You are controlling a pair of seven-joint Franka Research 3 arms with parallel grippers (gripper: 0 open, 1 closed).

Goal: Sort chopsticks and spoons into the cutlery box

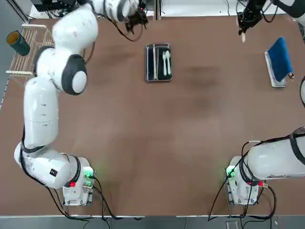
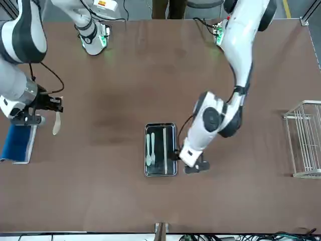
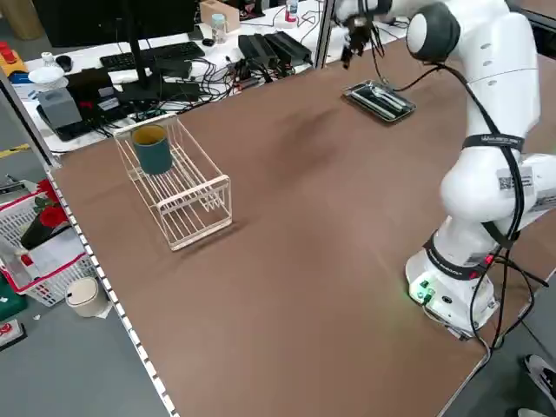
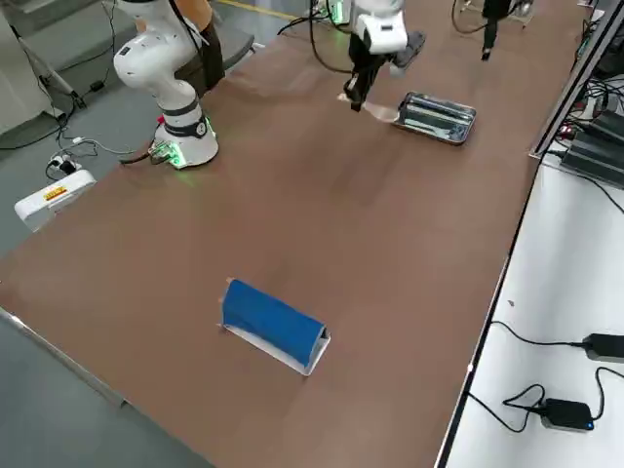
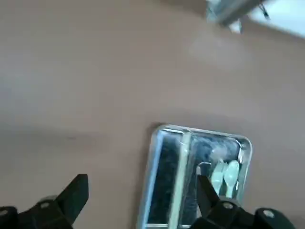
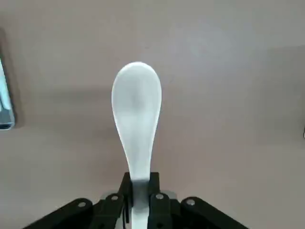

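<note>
- The worktop (image 1: 114, 152) was broad, flat and plain brown, with a soft, uneven sheen of light and faint shadows.
- Grey floor (image 3: 113, 365) lay around it, smooth and evenly lit.
- A yellow line (image 4: 255, 10) ran across the floor, past the worktop's edge.
- In the left side view, a white desk (image 4: 546, 292) carried a black monitor (image 3: 113, 19), a dark keyboard (image 3: 149, 56) and a tangle of cables (image 3: 204, 87).
- In the right side view, black adapters (image 4: 565, 414) with thin leads lay on a white surface.
- On the floor side of the worktop were a white basket (image 3: 17, 228) with red trim, red flowers (image 3: 52, 214) and a whitish canister (image 3: 87, 297).
</note>
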